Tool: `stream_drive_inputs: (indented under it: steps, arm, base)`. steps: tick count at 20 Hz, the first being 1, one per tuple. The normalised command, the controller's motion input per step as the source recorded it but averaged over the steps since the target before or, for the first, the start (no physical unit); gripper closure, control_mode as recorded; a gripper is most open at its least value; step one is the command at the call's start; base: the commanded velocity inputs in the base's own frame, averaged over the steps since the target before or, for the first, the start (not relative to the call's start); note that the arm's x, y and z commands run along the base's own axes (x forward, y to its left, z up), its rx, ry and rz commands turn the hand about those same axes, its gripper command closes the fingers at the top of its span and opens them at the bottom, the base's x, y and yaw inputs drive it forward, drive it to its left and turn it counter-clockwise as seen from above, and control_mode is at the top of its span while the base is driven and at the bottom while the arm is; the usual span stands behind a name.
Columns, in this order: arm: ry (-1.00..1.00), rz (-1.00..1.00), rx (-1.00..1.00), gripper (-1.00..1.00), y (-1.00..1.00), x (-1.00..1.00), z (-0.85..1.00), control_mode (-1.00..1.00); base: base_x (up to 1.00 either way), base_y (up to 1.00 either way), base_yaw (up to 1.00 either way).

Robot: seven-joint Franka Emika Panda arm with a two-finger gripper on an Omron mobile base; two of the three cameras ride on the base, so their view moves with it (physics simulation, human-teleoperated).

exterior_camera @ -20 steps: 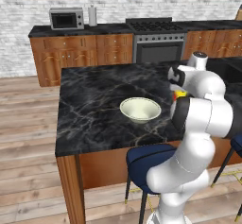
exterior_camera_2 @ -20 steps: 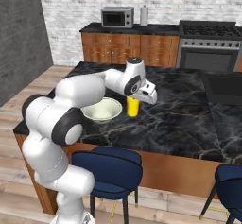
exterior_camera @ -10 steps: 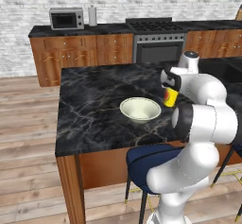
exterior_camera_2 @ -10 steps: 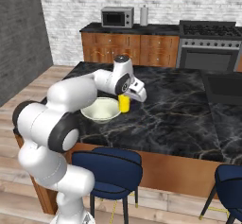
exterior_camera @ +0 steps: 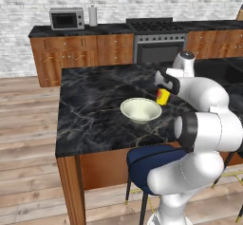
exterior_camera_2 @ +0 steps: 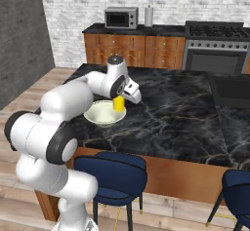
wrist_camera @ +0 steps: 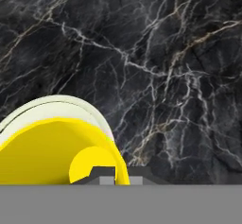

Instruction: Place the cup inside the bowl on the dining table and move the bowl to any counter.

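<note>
Gripping the cup [exterior_camera_2: 118, 103] in clenched fingers, the gripper [exterior_camera_2: 122, 100] hangs just above the bowl's [exterior_camera: 140, 110] near rim; the bowl sits on the dining table [exterior_camera: 90, 119], near its front edge.

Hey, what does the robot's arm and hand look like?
The arm is glossy white, built of fat rounded segments with dark grey bands at the joints. The hand is white with a dark face and two small dark fingers. No cables or markings show.
</note>
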Motion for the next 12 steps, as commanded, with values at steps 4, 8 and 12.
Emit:
stream_drive_inputs:
  steps: [4,8,12]
  arm:
    - [-0.01,0.00,0.13,1.00,0.27,-0.04,0.06,-1.00]
    - [0.00,0.00,0.09,1.00,0.28,-0.03,0.00,-1.00]
    - [0.00,0.00,0.00,1.00,0.39,0.00,0.00,-1.00]
  base:
    - [0.00,0.00,0.00]
    - [0.00,0.00,0.00]
    - [0.00,0.00,0.00]
